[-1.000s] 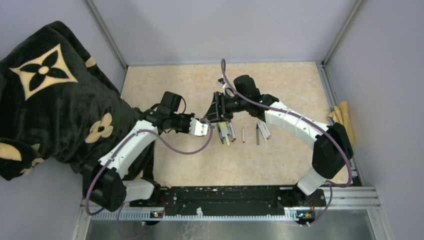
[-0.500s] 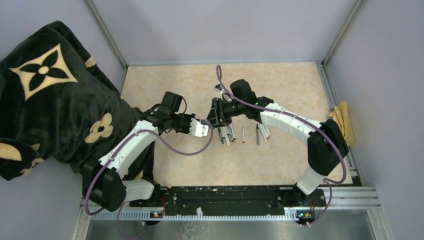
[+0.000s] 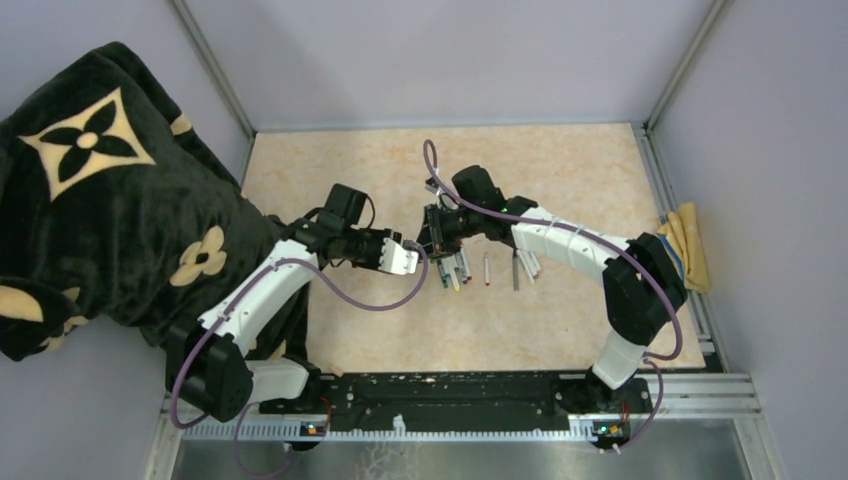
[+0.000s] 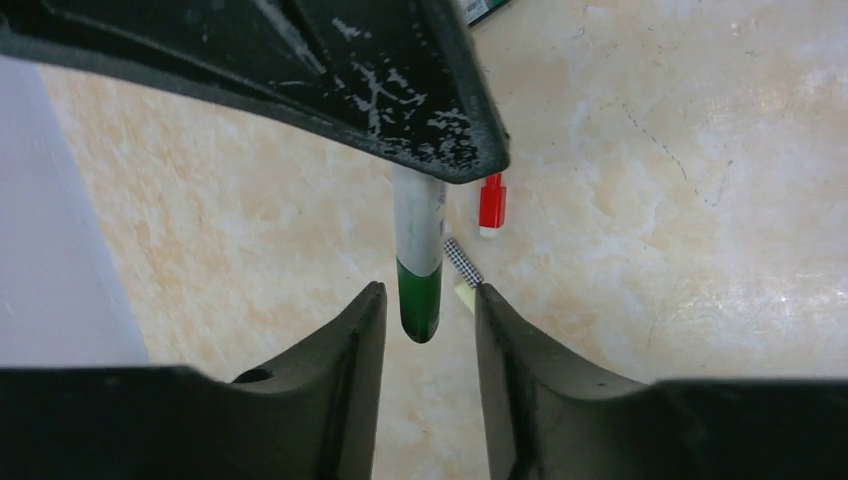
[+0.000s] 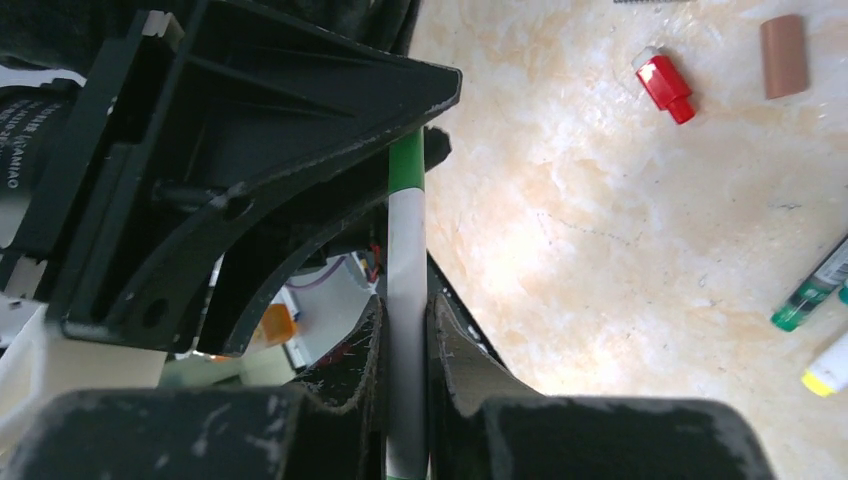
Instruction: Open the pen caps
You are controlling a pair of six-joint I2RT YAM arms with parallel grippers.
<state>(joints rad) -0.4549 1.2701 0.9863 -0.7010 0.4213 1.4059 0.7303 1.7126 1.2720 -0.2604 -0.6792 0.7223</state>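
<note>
My right gripper (image 5: 405,312) is shut on the white barrel of a pen (image 5: 407,262) and holds it above the table. The pen's green cap (image 4: 419,298) points at my left gripper (image 4: 428,302). That gripper is open, and the cap's end sits between its fingertips with a gap on each side. In the top view the two grippers meet nose to nose, left (image 3: 405,258) and right (image 3: 432,232). A loose red cap (image 5: 665,85) and a brown cap (image 5: 783,42) lie on the table. Several more pens (image 3: 455,268) lie in a row just right of the grippers.
A dark patterned blanket (image 3: 90,200) covers the left side and reaches the left arm. A yellow cloth (image 3: 685,235) lies at the right wall. A green-tipped pen (image 5: 805,300) and a yellow-tipped pen (image 5: 828,368) lie nearby. Grey walls bound the table (image 3: 340,170).
My right arm has moved down and closed its gripper on the pen, with the green cap end at my left gripper. The left arm has barely moved.
</note>
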